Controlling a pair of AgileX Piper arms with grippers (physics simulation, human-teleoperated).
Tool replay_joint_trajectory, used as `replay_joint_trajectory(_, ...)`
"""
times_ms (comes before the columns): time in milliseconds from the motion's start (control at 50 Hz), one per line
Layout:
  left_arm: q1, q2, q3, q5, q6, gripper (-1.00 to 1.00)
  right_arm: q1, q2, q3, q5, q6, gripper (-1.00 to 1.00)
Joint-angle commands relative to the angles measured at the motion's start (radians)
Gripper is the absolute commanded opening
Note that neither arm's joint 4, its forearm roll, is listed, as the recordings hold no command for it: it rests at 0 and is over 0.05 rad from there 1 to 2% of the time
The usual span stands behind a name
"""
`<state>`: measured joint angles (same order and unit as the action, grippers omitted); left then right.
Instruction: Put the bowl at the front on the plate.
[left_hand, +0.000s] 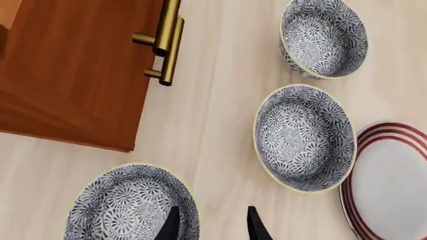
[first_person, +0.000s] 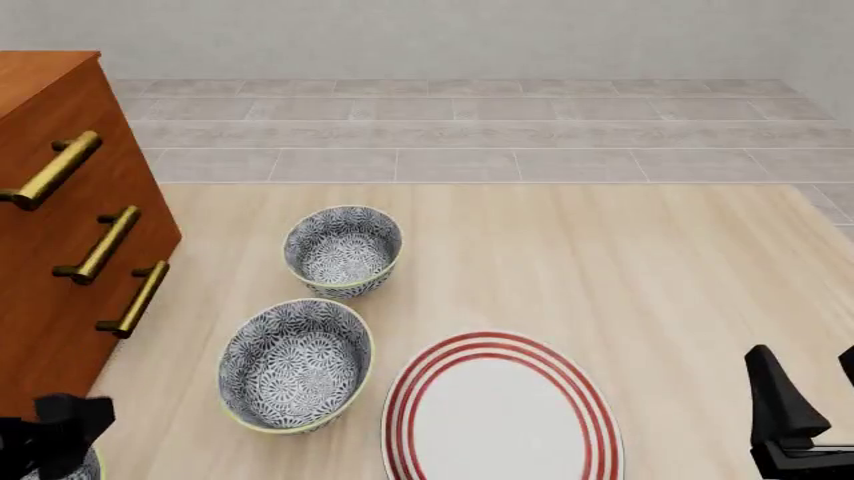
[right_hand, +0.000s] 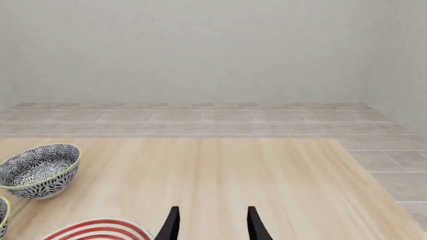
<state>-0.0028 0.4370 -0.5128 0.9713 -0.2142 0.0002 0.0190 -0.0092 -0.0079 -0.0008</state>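
The bowl at the front (left_hand: 130, 205) is patterned blue-grey and white with a yellow-green rim. In the front view only a sliver of the bowl (first_person: 83, 470) shows at the bottom left corner, under my left gripper (first_person: 54, 435). The left gripper (left_hand: 212, 227) is open and straddles the bowl's rim, one finger over the inside and one over the table. The white plate (first_person: 501, 410) with red rings lies at the front centre, also seen as the plate (left_hand: 393, 185). My right gripper (first_person: 811, 398) hangs open and empty to the plate's right.
Two more patterned bowls stand between the front bowl and the back: a middle bowl (first_person: 296, 365) close to the plate's left side and a far bowl (first_person: 343, 250). A wooden drawer cabinet (first_person: 54, 230) with brass handles fills the left edge.
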Motion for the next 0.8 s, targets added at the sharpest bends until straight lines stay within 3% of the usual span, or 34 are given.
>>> replay_joint_trajectory(20,0.022,0.052,0.084,-0.079,-0.047,1.0,0.0,-0.005,0.002,0.003,0.0,1.0)
replay_joint_trajectory(800,0.099,0.19,0.228,-0.293,-0.058,1.0,0.0,-0.005,0.002,0.003,0.0,1.0)
